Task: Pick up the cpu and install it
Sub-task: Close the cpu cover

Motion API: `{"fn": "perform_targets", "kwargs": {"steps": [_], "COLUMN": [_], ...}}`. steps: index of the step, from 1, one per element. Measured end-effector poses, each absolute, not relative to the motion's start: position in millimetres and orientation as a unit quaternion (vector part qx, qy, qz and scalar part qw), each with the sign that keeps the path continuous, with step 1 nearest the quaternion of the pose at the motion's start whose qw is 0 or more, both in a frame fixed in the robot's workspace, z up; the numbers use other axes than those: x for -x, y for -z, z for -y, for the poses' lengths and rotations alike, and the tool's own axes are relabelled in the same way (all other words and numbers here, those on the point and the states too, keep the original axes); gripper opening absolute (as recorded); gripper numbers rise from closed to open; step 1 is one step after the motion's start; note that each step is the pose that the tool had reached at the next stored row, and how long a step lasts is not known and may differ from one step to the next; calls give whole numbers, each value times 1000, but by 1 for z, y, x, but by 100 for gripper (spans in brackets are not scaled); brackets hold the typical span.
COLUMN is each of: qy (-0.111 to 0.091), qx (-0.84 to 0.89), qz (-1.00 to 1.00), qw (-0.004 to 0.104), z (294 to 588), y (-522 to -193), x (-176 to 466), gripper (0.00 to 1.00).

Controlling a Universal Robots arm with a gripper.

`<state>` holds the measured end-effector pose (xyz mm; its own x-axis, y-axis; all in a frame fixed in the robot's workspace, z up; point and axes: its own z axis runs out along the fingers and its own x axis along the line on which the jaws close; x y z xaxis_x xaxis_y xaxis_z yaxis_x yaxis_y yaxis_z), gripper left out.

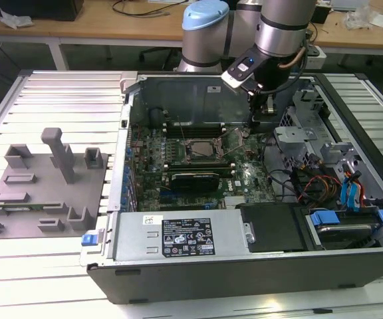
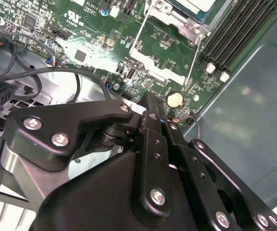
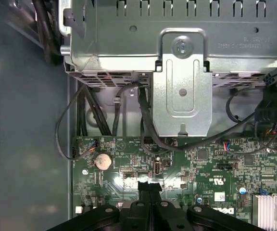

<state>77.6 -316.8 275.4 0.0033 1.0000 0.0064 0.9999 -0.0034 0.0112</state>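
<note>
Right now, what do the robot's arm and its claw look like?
The arm is a round silvery-grey tube with a dark band and a pale blue cap on one joint. A small blue light glows near the wrist, and a thin cable runs beside it. The gripper is black, built from jointed links dotted with shiny silver screws.

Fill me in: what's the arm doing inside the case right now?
The arm's gripper hangs over the motherboard inside the open computer case, fingers shut with nothing between them. It is on the exterior view's right of the socket. In the second wrist view a silvery-white square that looks like the cpu lies in the socket frame, partly cut off by the picture's edge. The grey moulded tray sits outside the case, on the exterior view's left.
</note>
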Motion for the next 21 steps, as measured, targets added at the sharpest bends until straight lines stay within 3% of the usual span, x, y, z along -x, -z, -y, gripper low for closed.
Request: {"fn": "perform_targets", "kwargs": {"steps": [21], "qy": [-2], "qx": [-708], "qz": [-706], "qw": [-2], "z": [317], "y": [-255], "x": [-80], "gripper": [11]}}
